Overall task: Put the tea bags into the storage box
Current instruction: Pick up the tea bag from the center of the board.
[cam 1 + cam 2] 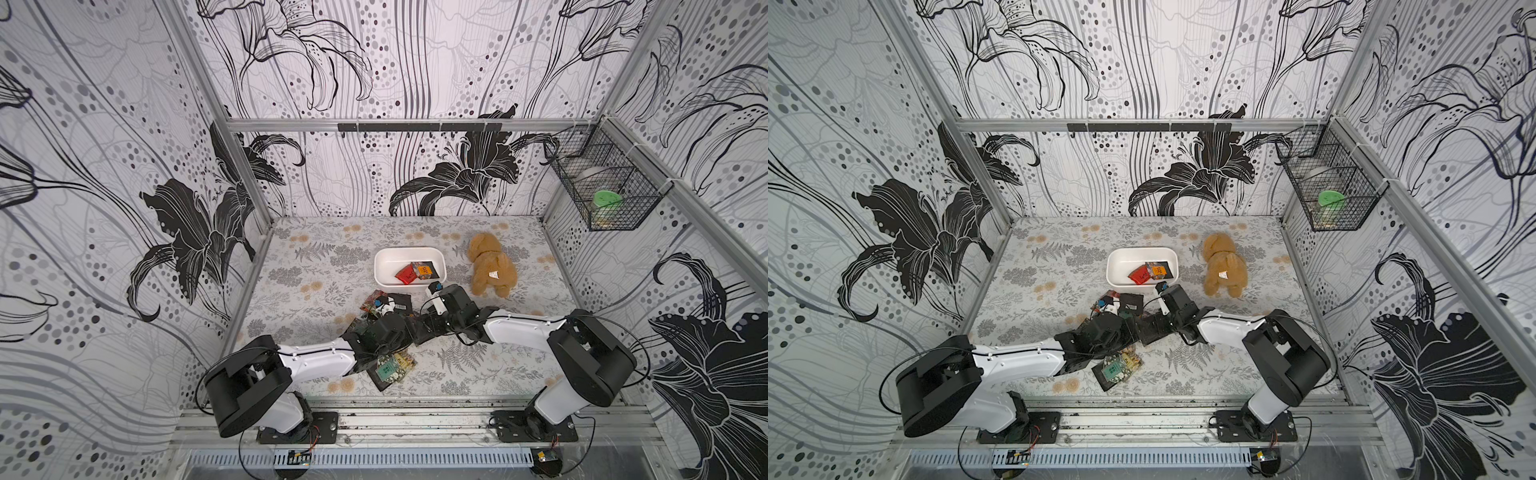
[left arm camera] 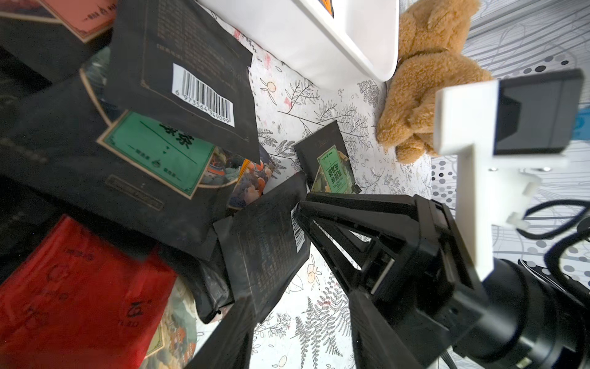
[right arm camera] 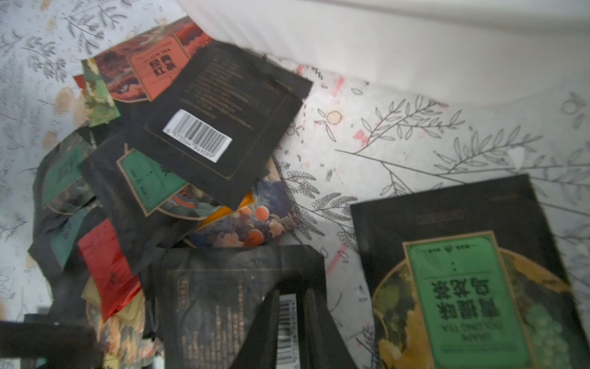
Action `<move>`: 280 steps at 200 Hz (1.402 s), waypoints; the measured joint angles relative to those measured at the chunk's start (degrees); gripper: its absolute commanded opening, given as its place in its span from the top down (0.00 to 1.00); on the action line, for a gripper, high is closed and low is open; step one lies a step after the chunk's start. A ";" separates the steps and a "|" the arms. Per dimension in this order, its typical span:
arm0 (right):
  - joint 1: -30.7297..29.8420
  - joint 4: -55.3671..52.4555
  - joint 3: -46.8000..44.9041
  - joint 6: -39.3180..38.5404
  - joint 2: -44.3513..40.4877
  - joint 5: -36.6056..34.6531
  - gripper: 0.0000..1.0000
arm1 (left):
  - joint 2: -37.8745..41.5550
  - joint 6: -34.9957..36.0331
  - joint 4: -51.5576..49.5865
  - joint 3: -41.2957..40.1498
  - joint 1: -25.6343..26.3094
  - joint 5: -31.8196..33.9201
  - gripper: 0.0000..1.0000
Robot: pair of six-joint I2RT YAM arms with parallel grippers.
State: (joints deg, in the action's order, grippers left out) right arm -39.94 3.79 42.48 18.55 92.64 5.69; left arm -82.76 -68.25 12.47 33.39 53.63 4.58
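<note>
The floral-patterned table [image 1: 311, 270] carries the storage box [image 1: 384, 274], plush toy [image 1: 490, 266] and scattered tea bags [image 1: 390, 370].

Top views look down; close, blurry wrist views seemingly share tea bags [image 2: 185, 80].

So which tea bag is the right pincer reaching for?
The black tea bag lying back-up at the heap's edge, with the right pincer still part open at its barcode edge. The other barcode-up one tops the heap, nearer the storage box.

In both top views the left arm [image 1: 316, 357] and right arm [image 1: 519, 328] hide much of the tea bags [image 1: 390, 370]. The right wrist view is blurred, its storage box [image 3: 383, 41] cut off. What lies in the wire basket [image 1: 615, 220] is too small to tell.
</note>
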 measured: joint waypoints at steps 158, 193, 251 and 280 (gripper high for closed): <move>0.00 -2.40 1.66 0.02 1.90 -0.81 0.87 | -5.33 -0.76 0.44 0.02 0.02 1.25 0.51; 0.00 -2.51 1.66 0.02 1.90 -0.79 0.88 | -6.34 -0.76 0.83 0.52 0.02 1.18 0.53; 0.00 -2.51 1.66 0.02 1.90 -0.79 0.88 | -6.40 -1.51 2.84 0.59 0.02 -0.55 0.58; 0.00 -2.51 1.66 0.02 1.90 -0.79 0.88 | -6.38 -1.75 3.78 0.59 0.02 -1.05 0.62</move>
State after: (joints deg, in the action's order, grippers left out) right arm -39.94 1.28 44.14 18.57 94.54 4.91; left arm -89.14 -70.00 16.25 33.98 53.65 3.53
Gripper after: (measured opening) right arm 0.121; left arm 0.388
